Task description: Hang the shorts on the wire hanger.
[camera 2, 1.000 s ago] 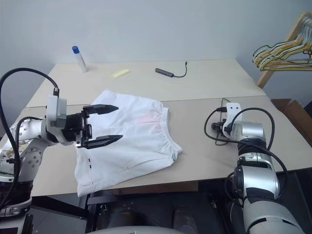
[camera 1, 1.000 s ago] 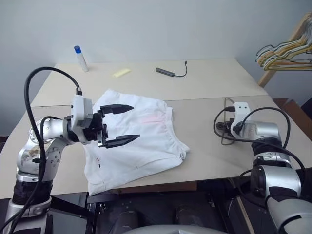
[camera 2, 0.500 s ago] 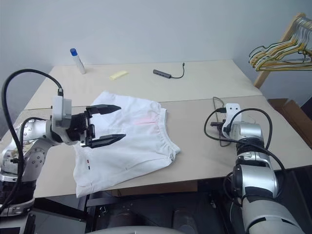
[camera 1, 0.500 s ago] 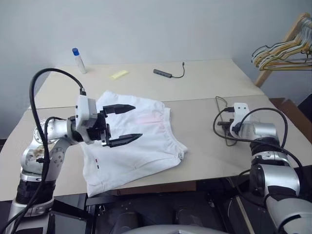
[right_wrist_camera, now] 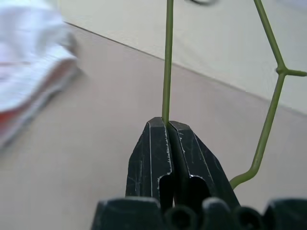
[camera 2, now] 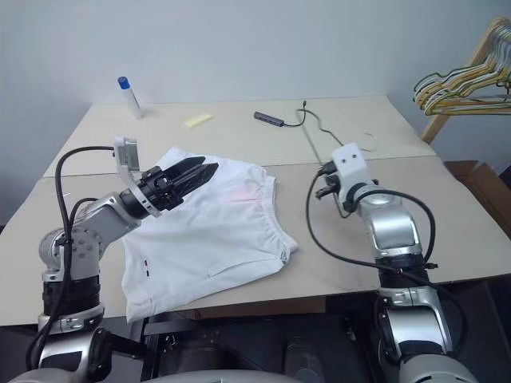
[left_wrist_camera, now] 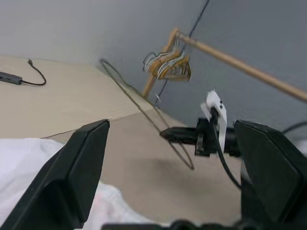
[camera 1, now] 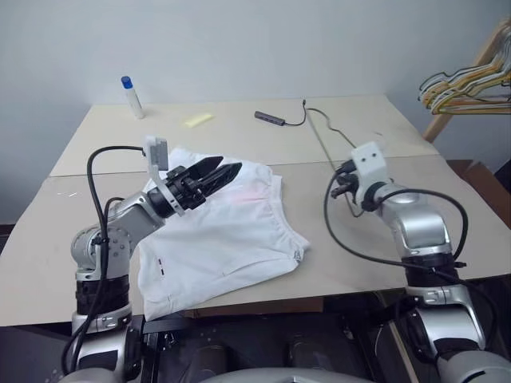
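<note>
Right gripper [right_wrist_camera: 168,125] clenched on hanger [camera 1: 321,144] wire, lifted beside the shorts [camera 1: 219,231]. Left gripper [camera 1: 211,171] fingers spread, empty, over the shorts. Shorts flat on counter [camera 1: 335,239]; hanging not yet begun.

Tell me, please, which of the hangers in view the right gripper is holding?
The single thin olive-green wire hanger, pinched by one wire in the shut right gripper above the table; the yellow and tan hangers hang bunched on the wooden rack.

The beige surface [camera 1: 239,132] carries the white shorts [camera 1: 223,239] at lower centre, a blue-capped tube [camera 1: 133,96] at upper left, a yellow scrap [camera 1: 199,120] and a dark cabled adapter [camera 1: 271,118] at upper centre.
</note>
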Robot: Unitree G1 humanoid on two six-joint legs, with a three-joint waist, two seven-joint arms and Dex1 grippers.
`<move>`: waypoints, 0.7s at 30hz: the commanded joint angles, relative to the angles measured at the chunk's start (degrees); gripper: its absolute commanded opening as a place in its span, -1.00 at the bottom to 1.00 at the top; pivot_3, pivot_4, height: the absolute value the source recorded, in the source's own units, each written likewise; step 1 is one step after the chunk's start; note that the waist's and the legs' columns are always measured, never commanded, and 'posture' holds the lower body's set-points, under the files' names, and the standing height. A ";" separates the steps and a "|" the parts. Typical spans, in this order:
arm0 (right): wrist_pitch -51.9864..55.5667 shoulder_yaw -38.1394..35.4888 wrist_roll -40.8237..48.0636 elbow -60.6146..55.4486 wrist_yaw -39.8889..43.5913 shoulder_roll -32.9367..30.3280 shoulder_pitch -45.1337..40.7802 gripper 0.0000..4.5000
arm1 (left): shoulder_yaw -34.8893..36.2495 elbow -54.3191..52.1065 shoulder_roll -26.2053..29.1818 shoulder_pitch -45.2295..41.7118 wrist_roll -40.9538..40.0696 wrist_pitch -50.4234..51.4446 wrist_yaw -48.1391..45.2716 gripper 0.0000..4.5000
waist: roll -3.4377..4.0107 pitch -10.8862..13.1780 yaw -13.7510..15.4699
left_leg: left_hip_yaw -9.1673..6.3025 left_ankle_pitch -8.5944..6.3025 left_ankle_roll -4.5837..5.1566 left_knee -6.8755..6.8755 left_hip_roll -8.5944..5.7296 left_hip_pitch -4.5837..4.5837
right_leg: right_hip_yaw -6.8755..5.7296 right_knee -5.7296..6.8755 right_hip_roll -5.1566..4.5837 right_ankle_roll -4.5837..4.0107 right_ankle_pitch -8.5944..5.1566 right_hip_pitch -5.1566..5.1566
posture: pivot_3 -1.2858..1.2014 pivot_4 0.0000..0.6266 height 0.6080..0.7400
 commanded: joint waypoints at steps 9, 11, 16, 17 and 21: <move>-16.42 3.65 3.82 -16.51 8.79 1.22 6.48 -0.98 | 4.38 8.16 -7.68 -6.37 -10.43 4.98 13.05 1.00 | -0.06 0.04 -0.07 | -0.10 0.01 -0.01 0.00 -0.12 -0.01 | -0.03 -0.04 -0.04 0.00 0.00 0.03 | 0.08 -1.00 1.00; -19.11 4.53 3.32 -17.75 10.38 0.36 7.64 -0.98 | 3.89 7.82 -8.63 -6.43 -10.00 4.23 13.76 1.00 | -0.09 0.05 -0.05 | -0.10 0.01 -0.02 0.00 -0.14 -0.02 | -0.05 -0.06 -0.04 0.00 0.00 0.04 | 0.07 -1.00 1.00; -23.71 5.73 1.98 -18.08 11.47 -0.60 9.24 -0.98 | 2.24 7.56 -9.80 -7.10 -6.75 1.90 14.97 1.00 | -0.11 0.06 0.00 | -0.10 0.02 -0.03 0.01 -0.15 0.01 | -0.08 -0.06 -0.05 -0.01 0.00 0.10 | 0.07 -1.00 1.00; -24.32 6.01 1.54 -18.01 11.52 -0.74 9.44 -0.98 | 1.85 7.47 -10.03 -7.12 -6.22 1.36 14.78 1.00 | -0.11 0.06 0.00 | -0.09 0.02 -0.03 0.01 -0.16 0.01 | -0.08 -0.07 -0.05 -0.01 0.00 0.10 | 0.07 -1.00 1.00; -25.91 6.55 0.08 -17.54 11.07 -0.80 10.00 -1.00 | 1.74 7.77 -11.10 -7.39 -6.09 0.30 14.86 0.83 | -0.12 0.07 0.01 | -0.09 0.02 -0.04 0.00 -0.16 0.00 | -0.09 -0.08 -0.06 -0.01 0.00 0.10 | 0.07 -1.00 1.00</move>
